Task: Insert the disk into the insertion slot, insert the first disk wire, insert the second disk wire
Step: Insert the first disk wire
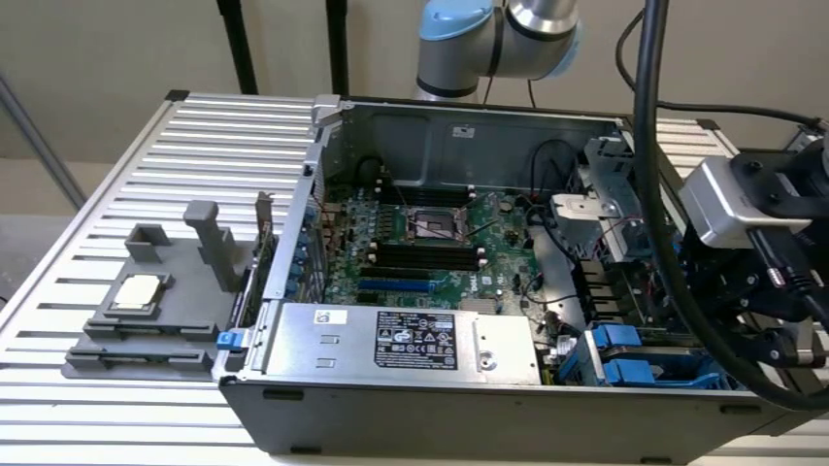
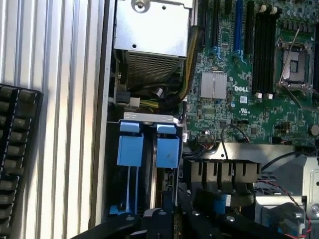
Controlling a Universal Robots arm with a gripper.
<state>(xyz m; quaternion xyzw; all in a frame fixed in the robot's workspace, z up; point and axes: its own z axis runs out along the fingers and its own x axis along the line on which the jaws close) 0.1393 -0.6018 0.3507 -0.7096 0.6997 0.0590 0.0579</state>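
Jaws shut, hold unclear, low by slot (image 2: 148,118); a skewed approach cd snag wires (image 2: 224,144) or jam blue fittings (image 2: 130,149).

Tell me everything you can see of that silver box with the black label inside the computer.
The silver box is a sheet-metal housing lying flat along the near wall of the case in the exterior view. Its top carries a black label and a small white sticker. In the wrist view one end is a perforated grille, where cables leave beside the green motherboard.
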